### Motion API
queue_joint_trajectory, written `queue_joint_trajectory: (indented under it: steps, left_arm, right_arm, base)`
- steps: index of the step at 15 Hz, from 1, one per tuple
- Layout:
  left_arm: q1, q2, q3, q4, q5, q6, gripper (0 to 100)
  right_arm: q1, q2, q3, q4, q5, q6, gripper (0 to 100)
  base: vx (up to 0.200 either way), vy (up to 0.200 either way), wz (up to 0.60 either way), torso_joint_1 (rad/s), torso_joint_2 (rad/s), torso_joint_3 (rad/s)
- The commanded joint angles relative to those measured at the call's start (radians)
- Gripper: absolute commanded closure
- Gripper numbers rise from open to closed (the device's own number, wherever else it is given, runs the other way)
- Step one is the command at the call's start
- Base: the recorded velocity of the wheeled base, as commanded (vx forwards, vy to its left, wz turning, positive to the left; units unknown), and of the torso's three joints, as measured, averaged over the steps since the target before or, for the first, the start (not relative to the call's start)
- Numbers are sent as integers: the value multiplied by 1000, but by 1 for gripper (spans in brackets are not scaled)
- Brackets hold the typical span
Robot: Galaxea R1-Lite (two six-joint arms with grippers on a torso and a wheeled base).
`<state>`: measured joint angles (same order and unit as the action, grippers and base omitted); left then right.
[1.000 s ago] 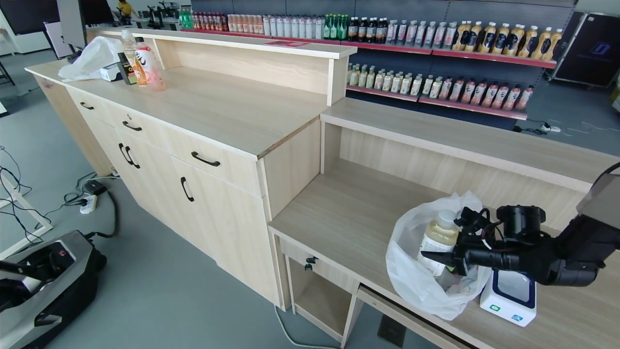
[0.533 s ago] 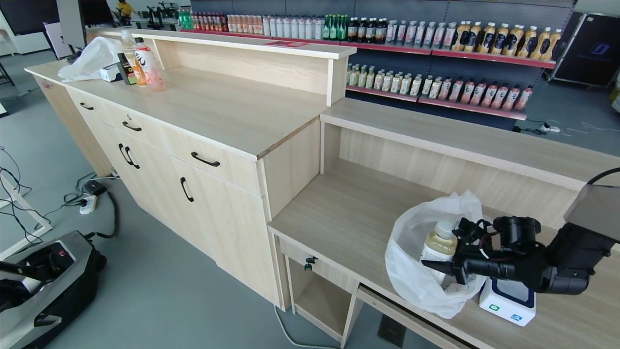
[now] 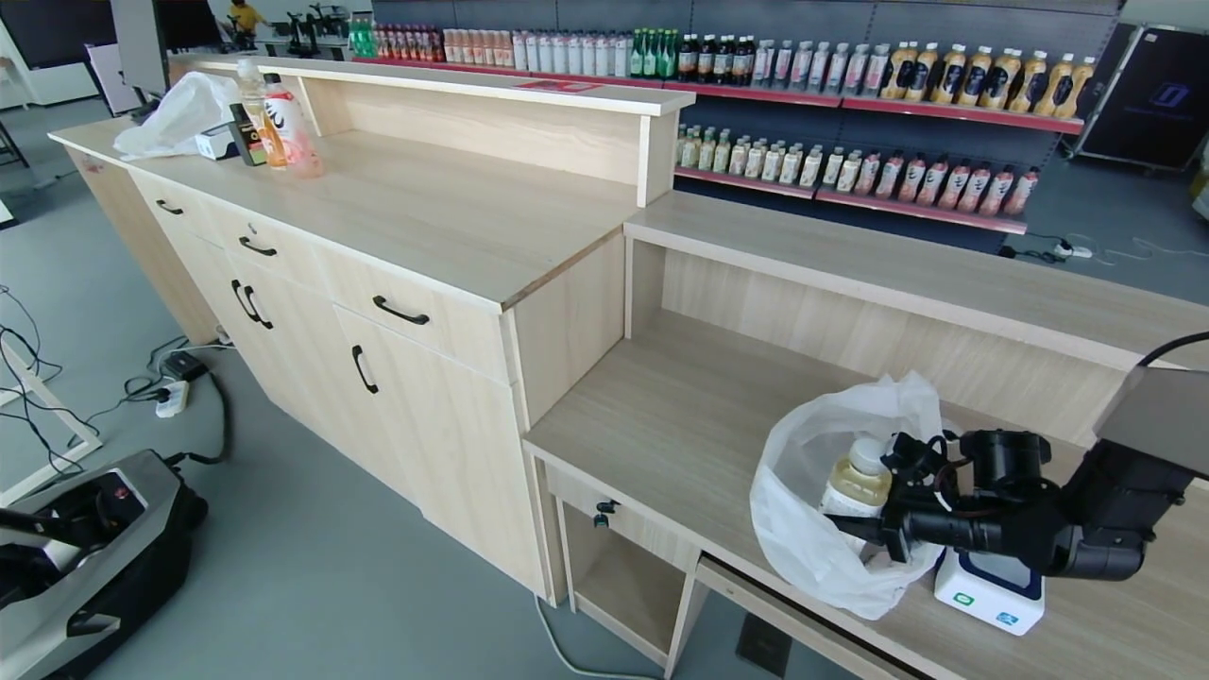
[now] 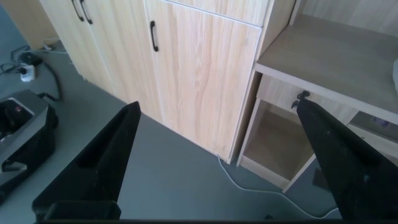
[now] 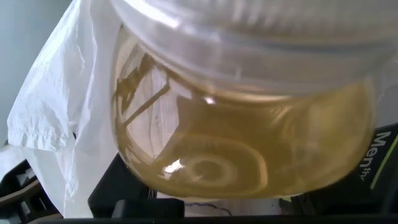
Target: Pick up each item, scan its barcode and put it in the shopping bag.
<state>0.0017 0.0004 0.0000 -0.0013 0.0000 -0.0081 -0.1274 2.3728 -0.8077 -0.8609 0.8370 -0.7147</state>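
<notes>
The right gripper [image 3: 864,522] is down in the mouth of the white plastic shopping bag [image 3: 803,538]. Its dark fingers [image 3: 843,518] are clamped on a bottle [image 3: 858,480] of pale yellow drink with a white cap. The bottle stands roughly upright between the fingers, its lower part inside the bag and its cap near the bag's rim. The bag's film rises in front of the fingertips and to either side of them. In the right wrist view the bottle [image 5: 249,124] sits right against the camera, with the bag's film [image 5: 53,99] beside it. Whether the bottle's base rests on the bag's bottom cannot be told.

Behind the fingers, under the gripper's wrist, a white barcode scanner [image 3: 992,590] with a blue top stands on the lower counter [image 3: 680,416], close against the bag.

The left gripper [image 4: 217,109] hangs well apart from all this, high over the grey floor [image 4: 174,180], its two dark fingers [image 4: 99,162] spread wide. Beyond the fingertips are light wood cabinet doors [image 4: 199,62] with black handles. A cable [image 4: 249,179] lies on the floor, seen through the gap between the fingers.

Far from both pairs of fingers, the tall counter [image 3: 425,208] carries a second white bag [image 3: 175,113] and a few drinks [image 3: 283,123] at its far end. Store shelves [image 3: 850,104] of bottled drinks line the wall behind.
</notes>
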Motion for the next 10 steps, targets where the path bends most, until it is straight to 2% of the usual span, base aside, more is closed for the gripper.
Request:
queue_joint_trajectory:
  steps: [1, 7, 8, 10]
  left_arm:
    - [0, 0, 0, 0, 0, 0, 0]
    - [0, 0, 0, 0, 0, -1, 0]
    - [0, 0, 0, 0, 0, -1, 0]
    - [0, 0, 0, 0, 0, -1, 0]
  right_arm:
    - [0, -4, 1, 2, -1, -2, 0]
    - [-4, -119, -8, 26, 36, 32, 0]
    - [-6, -190, -8, 52, 76, 93, 0]
    - [-12, -294, -10, 83, 79, 181, 0]
  base:
    - [0, 0, 0, 0, 0, 0]
    - [0, 0, 0, 0, 0, 0]
    - [0, 0, 0, 0, 0, 0]
    - [0, 0, 0, 0, 0, 0]
